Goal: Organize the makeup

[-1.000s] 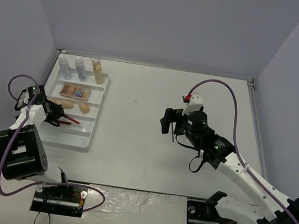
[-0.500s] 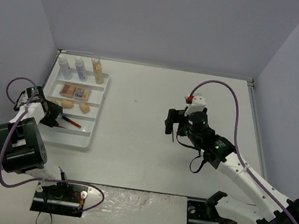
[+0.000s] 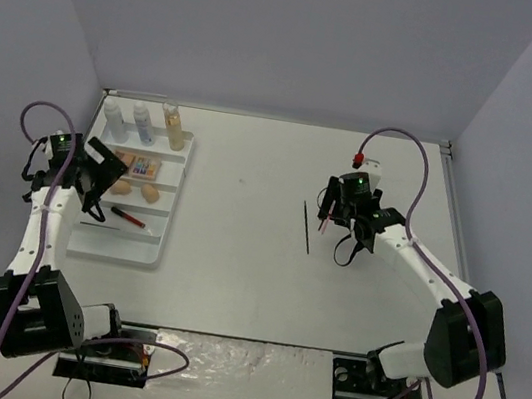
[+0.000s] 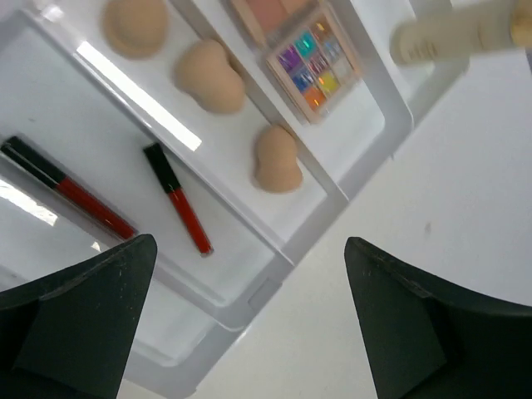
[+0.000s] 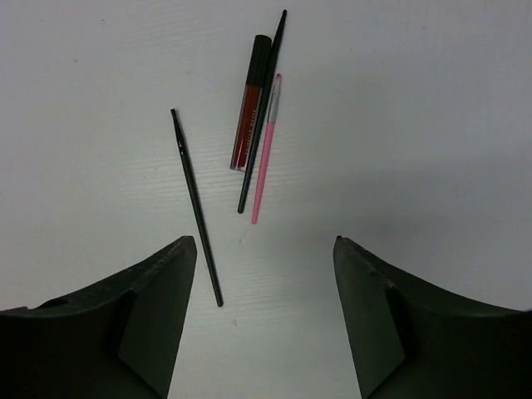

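The makeup lies in two places. In the white tray (image 3: pixel 166 206) are three bottles (image 3: pixel 144 121), an eyeshadow palette (image 4: pixel 316 62), three peach sponges (image 4: pixel 208 75) and two red-and-black tubes (image 4: pixel 179 199). My left gripper (image 3: pixel 97 178) hovers open over the tray's left side with nothing between its fingers (image 4: pixel 432 324). On the bare table lie a thin black brush (image 5: pixel 197 208), a red tube (image 5: pixel 249 104), a black pencil (image 5: pixel 262 112) and a pink brush (image 5: pixel 266 150). My right gripper (image 5: pixel 264 316) hangs open just above them, empty.
The tray's left side (image 4: pixel 249 291) sits right under the left fingers. Grey walls close in the table at the left, back and right. The long black brush (image 3: pixel 306 226) lies apart, left of the right gripper (image 3: pixel 333 208).
My left gripper opened, let go of a red tube into the tray's second slot from the front and drew back. My right arm swung back and to the right over the loose brushes, and its jaws narrowed.
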